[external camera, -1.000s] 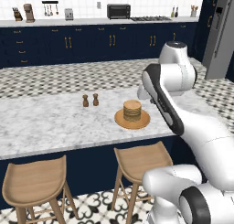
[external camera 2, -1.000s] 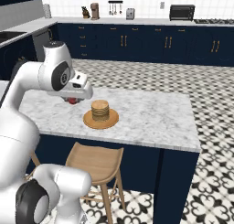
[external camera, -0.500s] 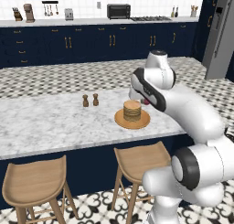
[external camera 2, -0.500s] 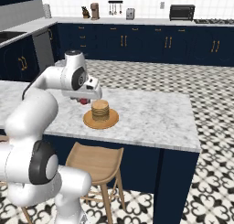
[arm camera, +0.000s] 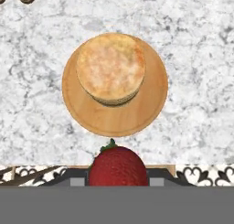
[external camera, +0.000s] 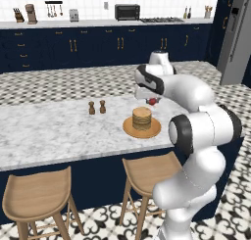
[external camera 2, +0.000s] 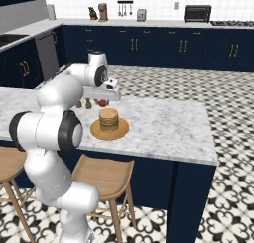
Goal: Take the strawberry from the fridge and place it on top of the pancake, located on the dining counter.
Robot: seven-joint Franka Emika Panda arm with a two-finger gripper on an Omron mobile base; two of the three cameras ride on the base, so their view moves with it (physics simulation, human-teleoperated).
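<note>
My pincer (external camera: 152, 101) is clamped on the strawberry (arm camera: 118, 166), hovering just short of the pancake (arm camera: 111, 67); pancake lies ahead and below.

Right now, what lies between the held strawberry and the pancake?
In the hand view, just the plate's bare wooden rim lies between strawberry and pancake.

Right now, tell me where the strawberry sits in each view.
Left base view: strawberry, centre-right, up and right of the pancake.
Right base view: strawberry, left of centre, up and left of the pancake.
Hand view: strawberry, bottom centre, below the pancake.
Shared landmark: the plate under the pancake.
</note>
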